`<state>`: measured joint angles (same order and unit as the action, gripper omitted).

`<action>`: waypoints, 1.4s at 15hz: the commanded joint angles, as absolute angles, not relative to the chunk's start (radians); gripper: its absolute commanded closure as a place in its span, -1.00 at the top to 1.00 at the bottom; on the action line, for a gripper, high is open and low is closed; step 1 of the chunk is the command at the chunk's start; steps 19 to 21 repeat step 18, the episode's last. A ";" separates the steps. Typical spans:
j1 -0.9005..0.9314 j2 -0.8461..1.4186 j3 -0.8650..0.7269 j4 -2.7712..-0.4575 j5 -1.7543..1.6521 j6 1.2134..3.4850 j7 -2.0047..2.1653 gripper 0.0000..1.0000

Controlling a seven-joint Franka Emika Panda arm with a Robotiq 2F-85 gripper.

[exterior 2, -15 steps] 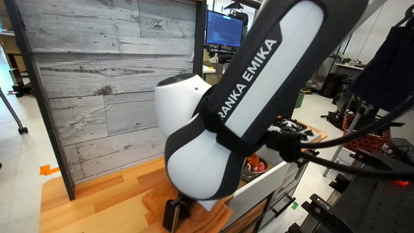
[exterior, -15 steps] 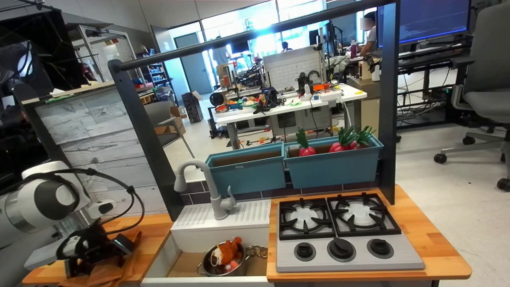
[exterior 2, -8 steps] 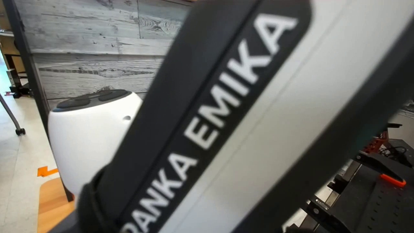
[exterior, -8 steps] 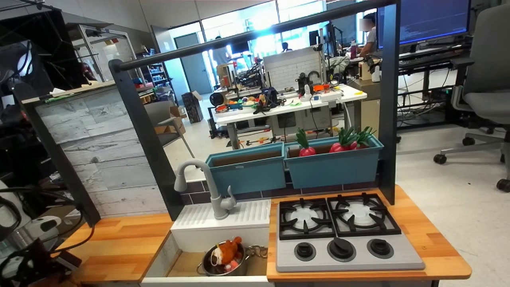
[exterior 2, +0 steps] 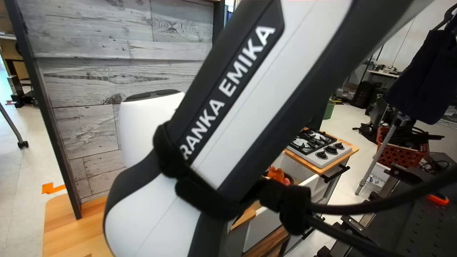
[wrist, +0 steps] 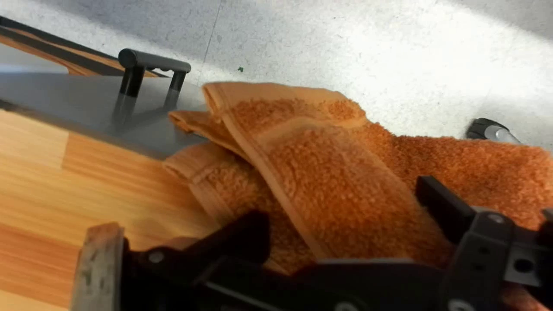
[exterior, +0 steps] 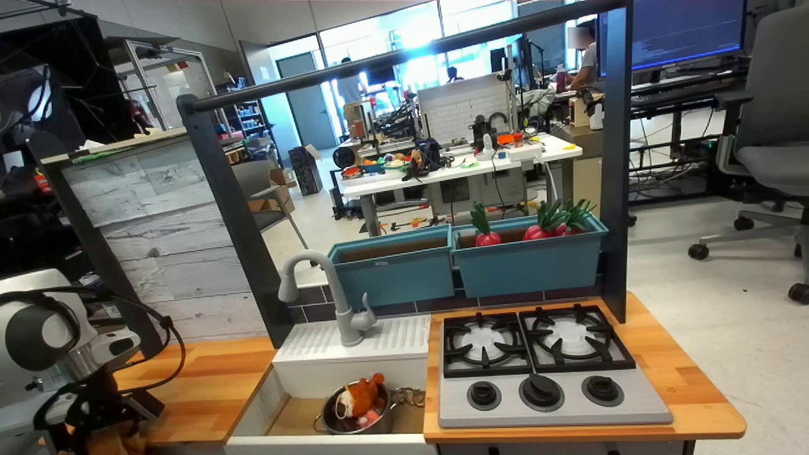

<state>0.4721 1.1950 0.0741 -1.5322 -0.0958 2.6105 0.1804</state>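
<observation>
The arm (exterior 2: 237, 132) and orange towel (wrist: 345, 181) have shifted away from the sink (exterior: 316, 376) since a second ago, the claw (wrist: 341, 224) wide, with towel showing between its jaws.

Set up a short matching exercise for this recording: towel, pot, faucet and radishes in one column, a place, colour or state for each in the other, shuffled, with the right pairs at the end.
Things
1. towel
2. pot
3. faucet
4. radishes

Places, colours or states
A. standing in the sink
B. red with green tops, in a blue-green planter
C. orange, right by the gripper, whose jaws stand apart
D. grey, with a curved neck

Right pairs: 1-C, 2-A, 3-D, 4-B
</observation>
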 commanded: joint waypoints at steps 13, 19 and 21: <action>-0.009 0.660 0.564 -2.096 0.052 2.992 -0.178 -0.16; -0.042 0.595 0.594 -2.103 0.080 2.924 -0.185 0.12; -0.042 0.595 0.594 -2.103 0.080 2.924 -0.185 0.12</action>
